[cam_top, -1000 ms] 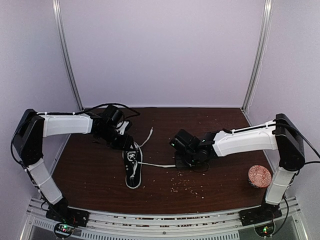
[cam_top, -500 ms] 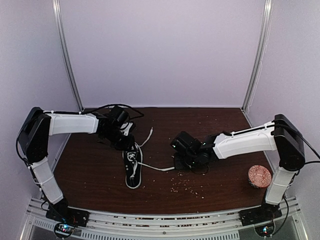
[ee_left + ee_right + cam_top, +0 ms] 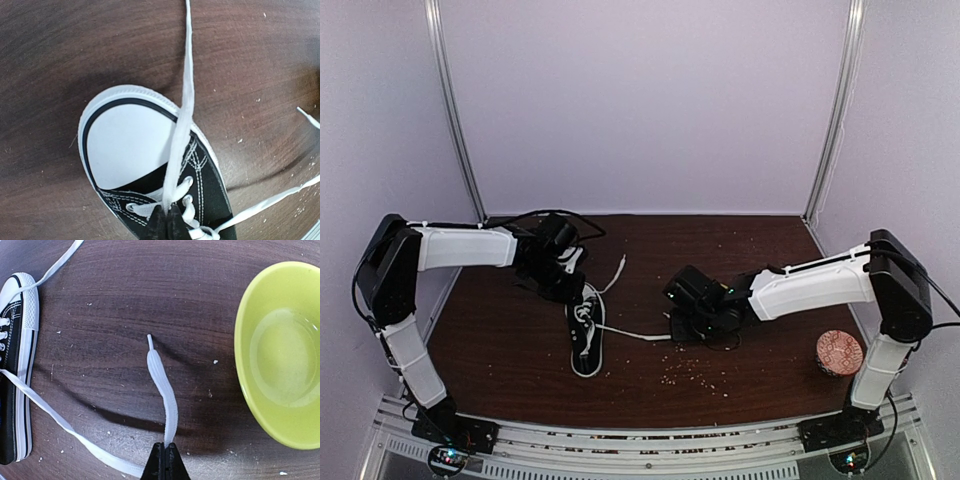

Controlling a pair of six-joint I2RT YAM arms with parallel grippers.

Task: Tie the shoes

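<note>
Sneaker (image 3: 587, 345) lay flat on the dark wooden tabletop (image 3: 750, 250), left of centre in the overhead view, its length running up and down the frame. Left tool (image 3: 582, 294) sat over the sneaker's upper end, clenched. In the left wrist view, at bottom centre, its fingertips (image 3: 156, 227) were pinched together on a white lace (image 3: 183, 110), which ran up across the white toe cap (image 3: 130, 145) to the top edge. Right tool (image 3: 672, 328), right of the sneaker, was clenched on the second lace (image 3: 164, 385), whose free tip lay on the wood above the fingers. A yellow-green bowl (image 3: 280, 355) filled the right side of the right wrist view. Overhead, a patterned round container (image 3: 838, 352) stood at lower right, and crumbs (image 3: 695, 370) dotted the wood.
</note>
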